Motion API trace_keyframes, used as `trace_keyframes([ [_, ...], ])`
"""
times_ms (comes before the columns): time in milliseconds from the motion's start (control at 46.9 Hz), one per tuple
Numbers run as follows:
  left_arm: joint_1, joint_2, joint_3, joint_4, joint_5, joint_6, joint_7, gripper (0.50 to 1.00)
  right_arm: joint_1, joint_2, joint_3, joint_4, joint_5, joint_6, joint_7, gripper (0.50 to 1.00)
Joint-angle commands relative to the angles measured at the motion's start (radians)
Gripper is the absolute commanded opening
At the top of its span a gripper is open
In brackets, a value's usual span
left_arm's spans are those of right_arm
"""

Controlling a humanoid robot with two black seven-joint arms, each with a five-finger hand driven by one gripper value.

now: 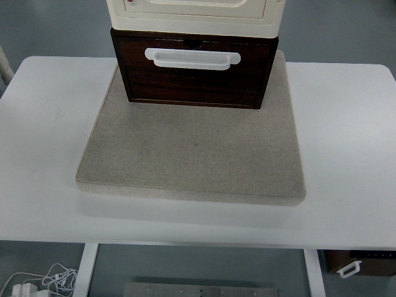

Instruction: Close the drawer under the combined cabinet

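A dark brown wooden drawer (193, 71) with a white handle (192, 57) sits under a cream cabinet (195, 12) at the top middle of the view. The drawer front stands slightly forward of the cream unit above it. How far it is pushed in cannot be told from this steep angle. Both stand on a grey felt mat (192, 154). Neither robot hand shows in the picture.
The mat lies on a white table (43, 136). Below the table's front edge are white cables (43, 281) at the lower left and a small brown box with a white handle (356, 265) at the lower right.
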Motion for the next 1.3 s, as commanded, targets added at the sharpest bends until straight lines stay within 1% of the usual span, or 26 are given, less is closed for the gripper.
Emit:
trace_keyframes([
  [0, 0.000, 0.002, 0.006, 0.071, -0.004, 0.000, 0.003, 0.994, 0.000, 0.000, 0.000, 0.000, 0.000, 0.000, 0.000, 0.952],
  [128, -0.007, 0.002, 0.009, 0.174, -0.005, 0.000, 0.016, 0.994, 0.000, 0.000, 0.001, 0.000, 0.000, 0.000, 0.000, 0.952],
  [256, 0.007, -0.001, 0.011, 0.239, -0.005, 0.000, 0.019, 0.994, 0.000, 0.000, 0.000, 0.000, 0.000, 0.000, 0.000, 0.952],
  [384, 0.027, -0.012, 0.018, 0.289, -0.005, 0.043, 0.023, 0.996, 0.000, 0.000, 0.000, 0.000, 0.000, 0.000, 0.000, 0.952],
  [683, 0.153, -0.055, 0.018, 0.296, -0.070, 0.042, 0.023, 0.996, 0.000, 0.000, 0.000, 0.000, 0.000, 0.000, 0.000, 0.952],
  [790, 0.193, -0.063, 0.018, 0.296, -0.134, 0.037, 0.025, 0.996, 0.000, 0.000, 0.000, 0.000, 0.000, 0.000, 0.000, 0.952],
  [875, 0.217, -0.073, 0.031, 0.296, -0.159, 0.029, 0.046, 0.996, 0.000, 0.000, 0.000, 0.000, 0.000, 0.000, 0.000, 0.952],
  [1280, 0.308, -0.133, 0.037, 0.296, -0.242, -0.098, 0.069, 0.996, 0.001, 0.000, 0.001, 0.000, 0.000, 0.000, 0.000, 0.952],
])
